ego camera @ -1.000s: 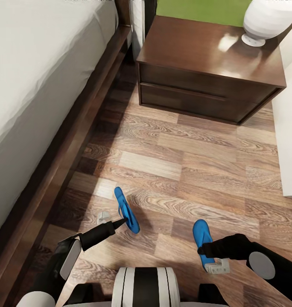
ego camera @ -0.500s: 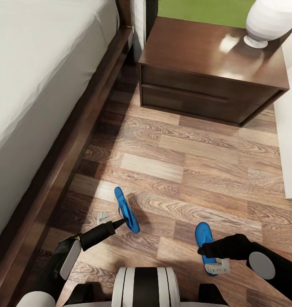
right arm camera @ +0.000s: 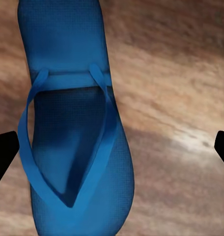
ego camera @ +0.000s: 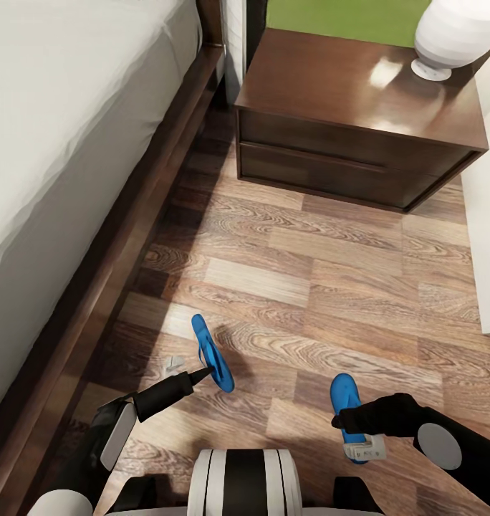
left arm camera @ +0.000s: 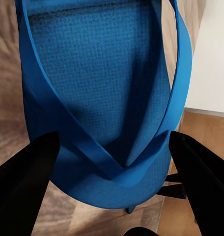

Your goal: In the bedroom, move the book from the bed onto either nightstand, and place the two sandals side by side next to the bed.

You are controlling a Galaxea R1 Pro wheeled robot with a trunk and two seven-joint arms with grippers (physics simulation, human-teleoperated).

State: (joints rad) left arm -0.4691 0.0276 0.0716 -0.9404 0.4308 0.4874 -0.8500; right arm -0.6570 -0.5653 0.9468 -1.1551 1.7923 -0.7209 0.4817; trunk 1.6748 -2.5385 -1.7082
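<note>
From above, one sandal hangs edge-up at the left gripper, seven o'clock; the other sandal lies flat at five, under the right gripper, bed left. Left wrist: fingers spread around its toe; whether they pinch, I cannot tell. Right wrist: jaws wide, sandal off-centre; shift over it before closing.

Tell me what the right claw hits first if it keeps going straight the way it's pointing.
Most likely the blue sandal lying flat on the wood floor: it sits ahead between the right claw's open fingers, toward one side. How far off is unclear.
</note>
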